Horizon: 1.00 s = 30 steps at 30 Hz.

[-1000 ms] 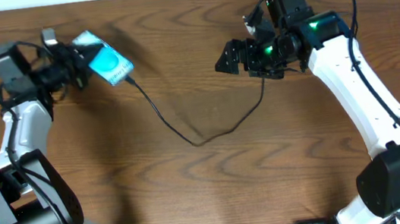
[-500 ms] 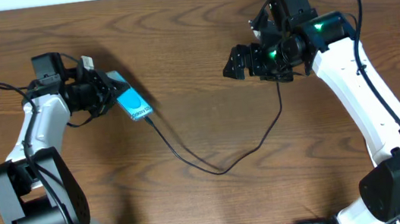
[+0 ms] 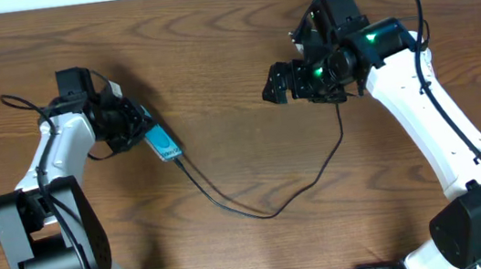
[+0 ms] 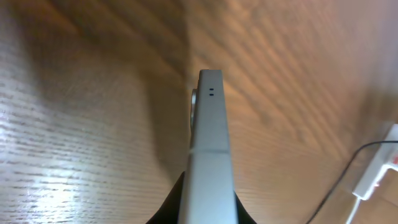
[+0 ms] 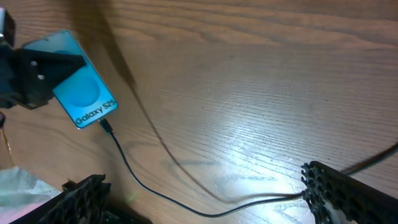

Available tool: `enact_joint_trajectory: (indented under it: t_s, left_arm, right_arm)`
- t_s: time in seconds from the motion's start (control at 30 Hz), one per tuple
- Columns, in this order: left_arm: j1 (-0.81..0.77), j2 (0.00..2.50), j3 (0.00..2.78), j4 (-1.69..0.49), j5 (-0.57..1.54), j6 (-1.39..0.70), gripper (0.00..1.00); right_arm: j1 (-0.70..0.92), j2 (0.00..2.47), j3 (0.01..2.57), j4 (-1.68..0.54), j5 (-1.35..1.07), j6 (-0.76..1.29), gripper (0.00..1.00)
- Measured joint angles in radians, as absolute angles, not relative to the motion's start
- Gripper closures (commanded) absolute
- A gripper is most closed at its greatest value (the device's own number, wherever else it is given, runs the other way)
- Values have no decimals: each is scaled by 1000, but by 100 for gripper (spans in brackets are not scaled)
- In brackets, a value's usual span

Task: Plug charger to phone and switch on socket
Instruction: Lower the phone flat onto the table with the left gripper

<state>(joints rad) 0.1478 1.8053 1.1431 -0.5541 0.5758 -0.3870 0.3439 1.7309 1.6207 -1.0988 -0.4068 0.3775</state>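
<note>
The phone [image 3: 165, 145], blue screen reading "Galaxy S25", is clamped in my left gripper [image 3: 141, 128] just above the table. In the left wrist view it shows edge-on [image 4: 209, 143] between the fingers [image 4: 208, 208]. The right wrist view shows its screen [image 5: 84, 96]. The charger [image 3: 268, 212], a thin black cable, has its plug tip [image 5: 106, 126] at the phone's lower edge and appears inserted. It loops over the table to my right arm. My right gripper [image 3: 283, 81] is open wide and empty [image 5: 202, 186]. The socket shows only as a white piece with a red mark [image 4: 379, 175].
The brown wooden table [image 3: 244, 162] carries the cable's loop across its middle. The cable runs past my right gripper's right finger [image 5: 348, 193]. A pale crumpled thing [image 5: 25, 186] lies at the lower left of the right wrist view.
My left gripper has carried the phone right and downward and turned it more edge-on to the overhead camera. The cable loop has slid lower and to the right. My right gripper shifted slightly.
</note>
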Motion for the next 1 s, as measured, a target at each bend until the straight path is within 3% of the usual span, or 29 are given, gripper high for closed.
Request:
enact_joint_trajectory:
  t_s: [0.9, 1.0]
  left_arm:
    - [134, 1805, 955, -450, 555, -388, 93]
    - [134, 1805, 955, -448, 555, -388, 88]
  right_arm:
    - [353, 1731, 1621, -1096, -395, 377, 1]
    - [355, 1731, 1621, -1095, -391, 377, 1]
